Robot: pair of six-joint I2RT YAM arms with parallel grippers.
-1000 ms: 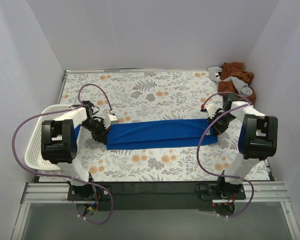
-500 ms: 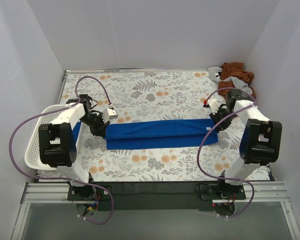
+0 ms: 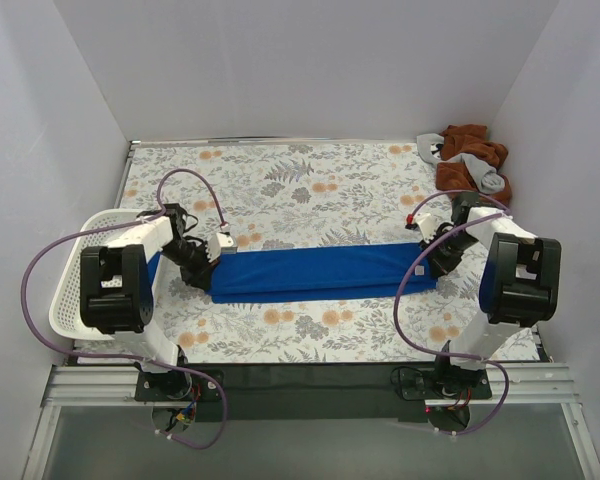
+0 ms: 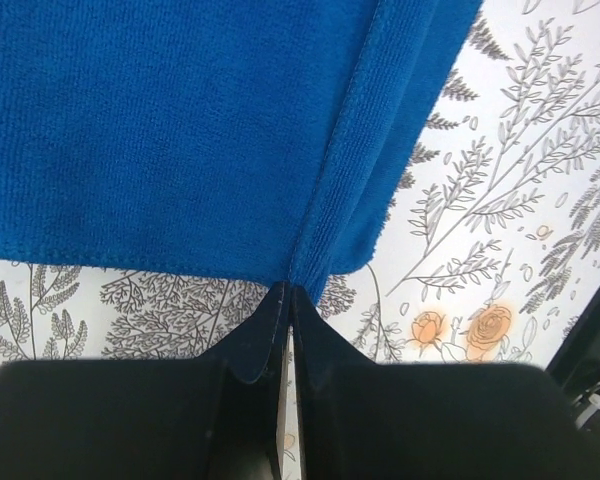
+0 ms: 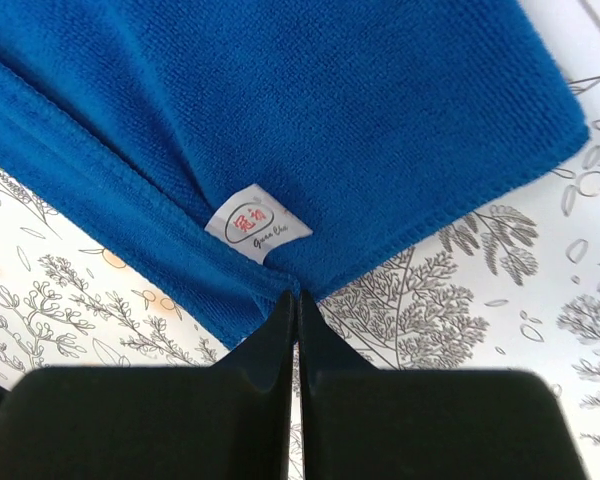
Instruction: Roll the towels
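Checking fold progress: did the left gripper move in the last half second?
Yes. Judged against the white basket, the left gripper has come back toward the robot's side, jaws shut on the blue towel.

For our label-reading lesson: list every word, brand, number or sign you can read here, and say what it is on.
White tag on the blue towel, red characters in an oval: too small to read.
Same tag, script line below: seems to begin "Guan", rest blurred.
Nothing else legible in any view.
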